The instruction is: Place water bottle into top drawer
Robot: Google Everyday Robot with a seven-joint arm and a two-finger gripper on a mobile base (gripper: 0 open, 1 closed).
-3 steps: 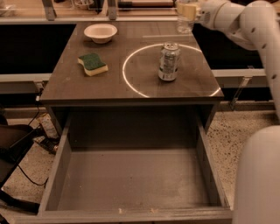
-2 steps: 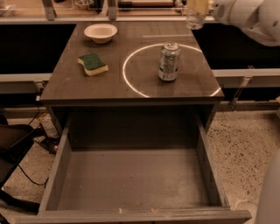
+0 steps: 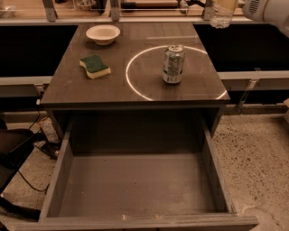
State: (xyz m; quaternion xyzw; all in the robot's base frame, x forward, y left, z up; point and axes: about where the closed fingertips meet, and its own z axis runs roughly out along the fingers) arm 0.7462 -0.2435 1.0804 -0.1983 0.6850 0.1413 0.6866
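The water bottle (image 3: pixel 221 13) is a clear plastic bottle hanging in the air at the top edge, above the table's far right corner; its upper part is cut off by the frame. My gripper (image 3: pixel 235 6) holds it from the right, at the end of the white arm (image 3: pixel 268 11) in the top right corner. The top drawer (image 3: pixel 135 189) is pulled wide open below the tabletop's front edge, with a bare grey bottom. The bottle is well behind and above the drawer.
On the grey table (image 3: pixel 90 92) stand a silver-green can (image 3: pixel 173 63) inside a white ring mark, a green-and-yellow sponge (image 3: pixel 95 66) and a white bowl (image 3: pixel 103 34). A dark chair and cables are on the floor at left (image 3: pixel 18 149).
The arm has lifted and pulled back toward the upper right, carrying the bottle higher so its top leaves the frame. The view is unchanged; the can, sponge and bowl have not moved.
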